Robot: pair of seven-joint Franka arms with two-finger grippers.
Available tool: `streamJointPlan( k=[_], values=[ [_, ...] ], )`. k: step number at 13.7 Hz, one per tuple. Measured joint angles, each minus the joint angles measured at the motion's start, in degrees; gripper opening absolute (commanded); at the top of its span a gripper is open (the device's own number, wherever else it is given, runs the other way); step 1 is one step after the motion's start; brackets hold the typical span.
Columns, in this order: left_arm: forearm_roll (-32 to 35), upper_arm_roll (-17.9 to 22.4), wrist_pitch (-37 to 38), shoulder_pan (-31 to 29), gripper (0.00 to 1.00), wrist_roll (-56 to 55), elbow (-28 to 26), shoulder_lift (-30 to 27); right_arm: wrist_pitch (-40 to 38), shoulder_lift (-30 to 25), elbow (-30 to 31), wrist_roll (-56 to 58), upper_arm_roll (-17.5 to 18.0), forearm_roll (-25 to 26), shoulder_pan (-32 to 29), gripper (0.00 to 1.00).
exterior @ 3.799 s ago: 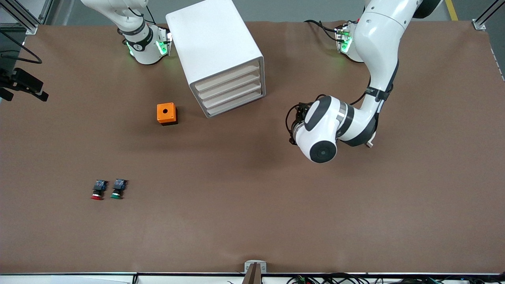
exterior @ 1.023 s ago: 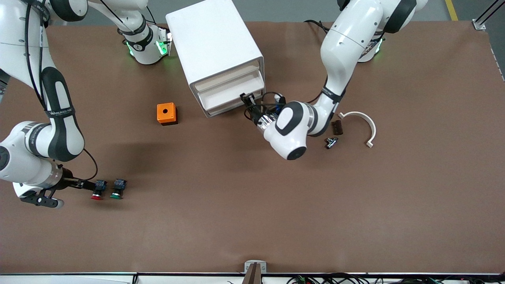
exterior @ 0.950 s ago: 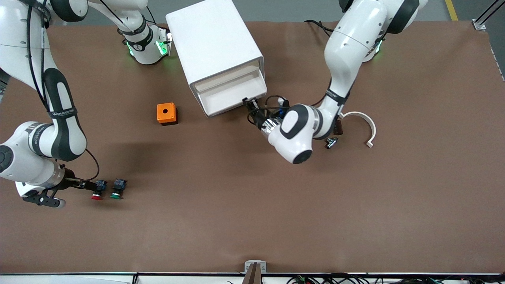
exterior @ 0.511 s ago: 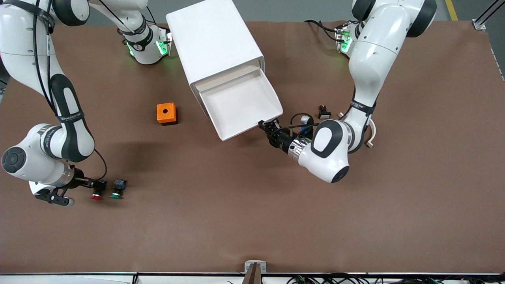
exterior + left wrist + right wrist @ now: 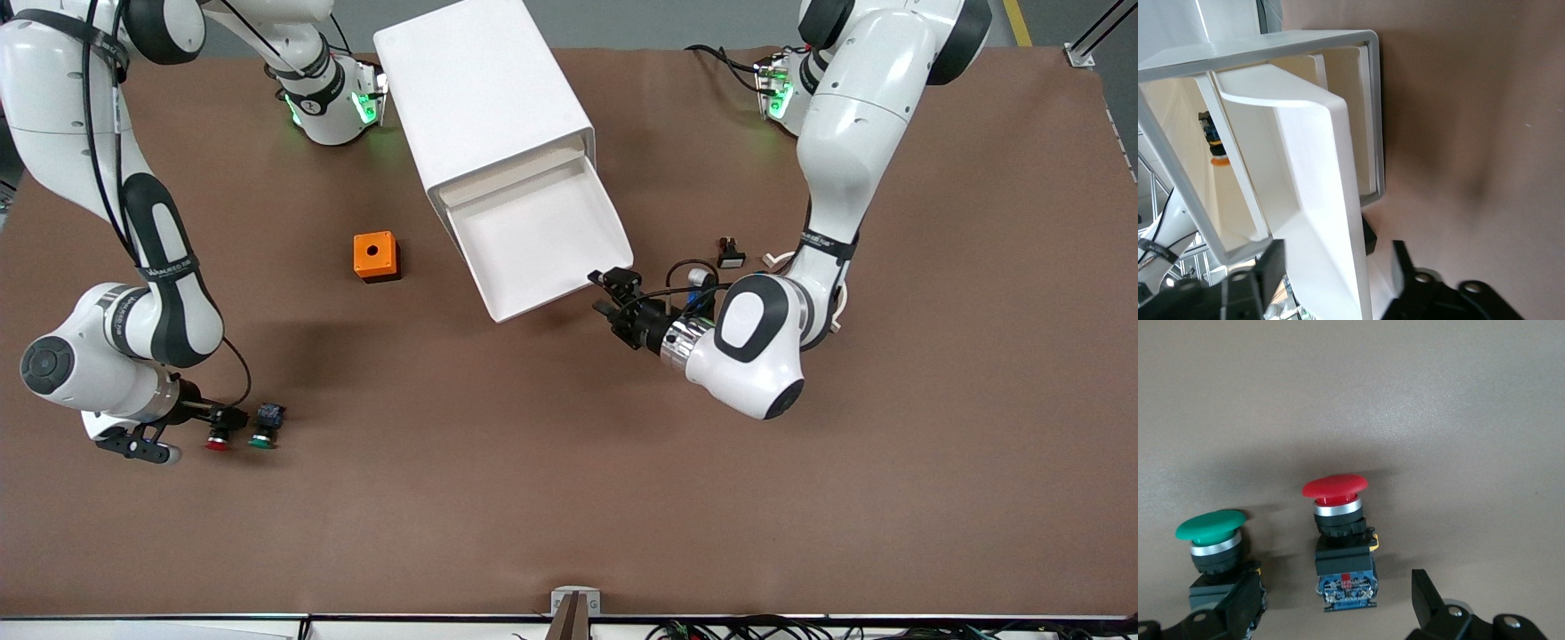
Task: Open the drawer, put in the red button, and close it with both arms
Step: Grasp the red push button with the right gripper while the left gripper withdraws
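Observation:
The drawer [image 5: 542, 240] stands pulled far out of the white cabinet [image 5: 484, 98], and its tray shows nothing inside. My left gripper [image 5: 609, 295] is at the drawer's front corner, at the left arm's end. In the left wrist view its fingers [image 5: 1261, 277] stand apart, with the drawer's front lip [image 5: 1331, 220] between them. The red button [image 5: 216, 437] lies on the table nearer the camera, at the right arm's end, beside a green button [image 5: 264, 427]. My right gripper [image 5: 1335, 583] is open, straddling the red button's [image 5: 1336, 495] black-and-blue body without touching it.
An orange box with a hole [image 5: 376, 256] sits beside the cabinet toward the right arm's end. A small black part [image 5: 731, 253] and a white curved piece [image 5: 773, 260], mostly hidden by the left arm, lie near the left gripper. The green button [image 5: 1210, 528] sits close against one right finger.
My left gripper drew the drawer out of the cabinet toward the camera, then opened its fingers off the front. My right gripper came down a long way to the red button.

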State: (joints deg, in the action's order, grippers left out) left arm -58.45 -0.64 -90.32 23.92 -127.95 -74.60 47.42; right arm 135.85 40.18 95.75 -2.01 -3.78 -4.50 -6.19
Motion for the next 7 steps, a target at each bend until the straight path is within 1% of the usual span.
streamJointPlan(
  k=[2, 3, 4, 5, 6, 7],
  values=[
    [0.0, 0.0, 0.1, -1.5, 0.99, 0.5, 1.8, -0.1, 0.1, 0.5, 0.0, 0.0, 0.0, 0.0, 0.0, 0.99],
    [0.0, 0.0, 0.1, -2.1, 0.99, 1.1, 2.4, -0.2, 0.2, 0.8, 0.0, 0.0, 0.0, 0.0, 0.0, 0.94],
    [0.0, 0.0, 0.1, -3.0, 0.99, 3.0, 2.9, -0.4, 0.3, 1.1, 0.0, 0.0, 0.0, 0.0, 0.0, 0.85],
    [0.0, 0.0, 0.1, -4.0, 0.99, 6.5, 3.3, -0.7, 0.4, 1.2, 0.0, 0.0, 0.0, 0.0, 0.0, 0.67],
    [0.0, 0.0, 0.1, -5.1, 0.99, 10.7, 3.6, -1.2, 0.5, 1.3, 0.0, 0.0, 0.0, 0.0, 0.0, 0.44],
    [0.0, -0.1, 0.2, -6.3, 0.99, 14.7, 3.8, -1.7, 0.5, 1.4, 0.0, 0.0, 0.0, 0.0, 0.0, 0.23]
  ],
)
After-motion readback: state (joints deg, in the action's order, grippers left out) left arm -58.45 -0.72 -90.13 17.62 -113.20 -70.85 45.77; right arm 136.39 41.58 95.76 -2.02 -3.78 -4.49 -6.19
